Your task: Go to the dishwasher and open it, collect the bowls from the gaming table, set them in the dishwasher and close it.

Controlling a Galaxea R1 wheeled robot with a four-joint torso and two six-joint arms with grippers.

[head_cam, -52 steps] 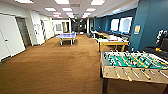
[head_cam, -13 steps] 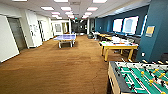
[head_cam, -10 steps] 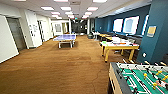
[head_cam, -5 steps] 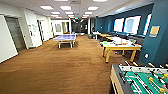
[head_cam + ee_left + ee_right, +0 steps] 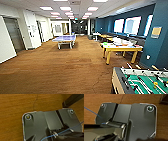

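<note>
While the head view looks down a long carpeted room, the gaming table (image 5: 121, 50) stands to the right of the middle, close to the dark blue wall (image 5: 160, 37). Its top is flat, rectangular and pale; sides and square legs are yellow wood. Small bright items lie on this worktop, among them a green one (image 5: 105, 43) near the end facing the open floor and something orange-red (image 5: 125, 45) further along; too blurred to confirm them as bowls. White clutter sits on the same top.

Nearest the camera, lower right: the football table (image 5: 140, 81), green field, rods crossing it, pale boxy cabinet with a dark end panel. Well apart, across the room to the left of centre: a blue table-tennis table (image 5: 65, 38) on light legs. More tables line the blue wall under bright windows (image 5: 131, 25).

Floor: brown short-pile carpet (image 5: 62, 67) with a faint horizontal grain, also seen beneath both wrist cameras. Left wall white, with a grey door (image 5: 13, 33). Ceiling carries rectangular light panels.

Left hand and right hand: state cannot be told from either wrist view.
</note>
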